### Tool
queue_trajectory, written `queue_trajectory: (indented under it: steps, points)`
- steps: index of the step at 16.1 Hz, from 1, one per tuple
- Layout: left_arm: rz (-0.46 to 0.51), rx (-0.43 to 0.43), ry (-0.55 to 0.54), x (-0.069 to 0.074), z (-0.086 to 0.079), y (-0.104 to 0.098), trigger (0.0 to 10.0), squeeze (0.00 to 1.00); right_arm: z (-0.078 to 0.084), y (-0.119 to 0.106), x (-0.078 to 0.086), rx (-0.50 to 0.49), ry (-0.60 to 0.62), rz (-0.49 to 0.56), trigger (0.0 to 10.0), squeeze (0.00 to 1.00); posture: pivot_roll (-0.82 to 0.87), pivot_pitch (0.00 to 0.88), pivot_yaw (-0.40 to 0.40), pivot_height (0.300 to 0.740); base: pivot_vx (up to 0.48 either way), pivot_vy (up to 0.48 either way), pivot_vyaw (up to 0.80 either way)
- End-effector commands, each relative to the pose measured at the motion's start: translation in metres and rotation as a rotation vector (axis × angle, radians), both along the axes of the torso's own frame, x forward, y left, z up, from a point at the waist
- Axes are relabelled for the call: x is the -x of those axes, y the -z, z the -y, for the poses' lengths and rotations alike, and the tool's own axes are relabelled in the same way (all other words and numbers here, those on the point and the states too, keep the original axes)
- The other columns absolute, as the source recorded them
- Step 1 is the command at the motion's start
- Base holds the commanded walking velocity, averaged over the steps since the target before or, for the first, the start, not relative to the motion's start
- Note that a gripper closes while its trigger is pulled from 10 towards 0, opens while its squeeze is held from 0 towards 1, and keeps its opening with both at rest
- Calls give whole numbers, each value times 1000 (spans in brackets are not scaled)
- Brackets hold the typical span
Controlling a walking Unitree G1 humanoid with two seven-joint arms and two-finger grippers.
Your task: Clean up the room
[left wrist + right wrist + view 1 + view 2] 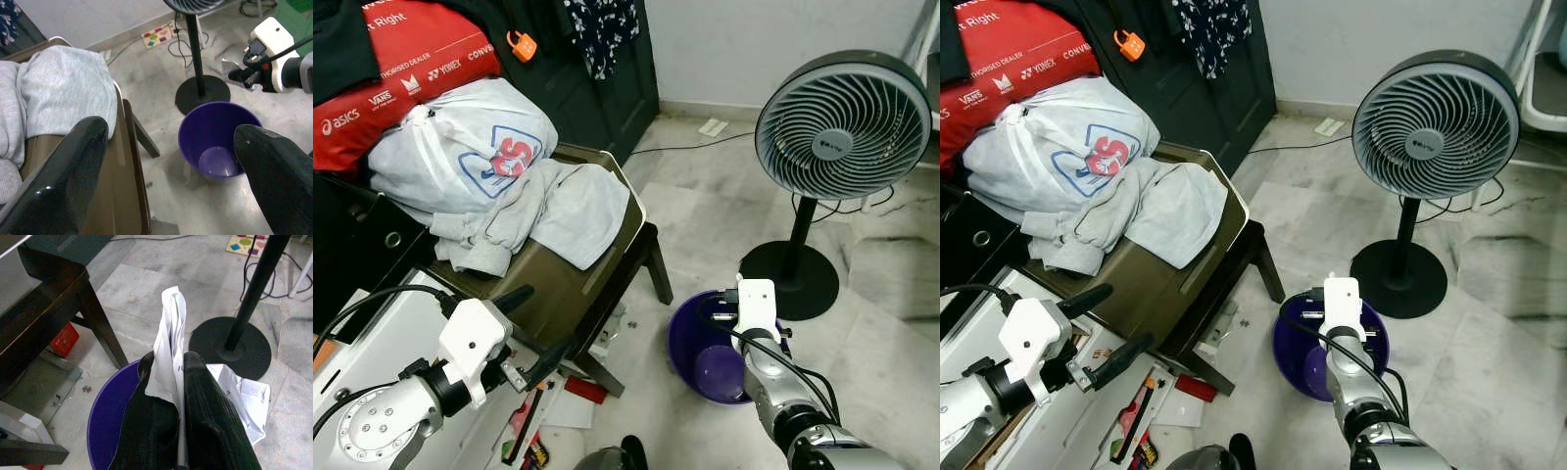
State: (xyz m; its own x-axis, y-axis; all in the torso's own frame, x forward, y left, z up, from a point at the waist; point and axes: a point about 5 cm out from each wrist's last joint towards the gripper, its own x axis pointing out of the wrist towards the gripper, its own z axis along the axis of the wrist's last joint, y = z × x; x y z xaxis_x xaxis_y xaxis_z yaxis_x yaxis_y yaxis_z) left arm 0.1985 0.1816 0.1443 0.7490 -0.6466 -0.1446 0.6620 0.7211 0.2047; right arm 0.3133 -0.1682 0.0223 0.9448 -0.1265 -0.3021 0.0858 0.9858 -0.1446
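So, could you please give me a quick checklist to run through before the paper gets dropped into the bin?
1. Right end effector shut on the crumpled paper: ok.
2. Paper above the purple bin: ok, seemingly over its near rim.
3. Bin upright with its mouth open: ok.
4. Room inside the bin: ok, the bottom looks bare.
5. Fan base away from the drop: ok, it stands beside the bin.
6. Left end effector out of the way: ok, open by the chair.
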Motion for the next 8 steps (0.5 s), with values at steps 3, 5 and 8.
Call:
queue_trajectory:
  steps: [3,5,8]
  points:
    - [-8,-18,-13,2,-6,-3,10000,0,-2,5,4,-19,18,-25,10000,0,205,200,271,740,0,0,0]
    - [-9,-17,-14,1,-6,-3,10000,0,0,4,3,-20,28,-22,10000,55,206,200,271,740,0,0,0]
    - [-12,-15,-18,2,-6,-4,10000,0,7,-4,-3,-38,58,15,10000,1000,206,201,272,740,0,0,0]
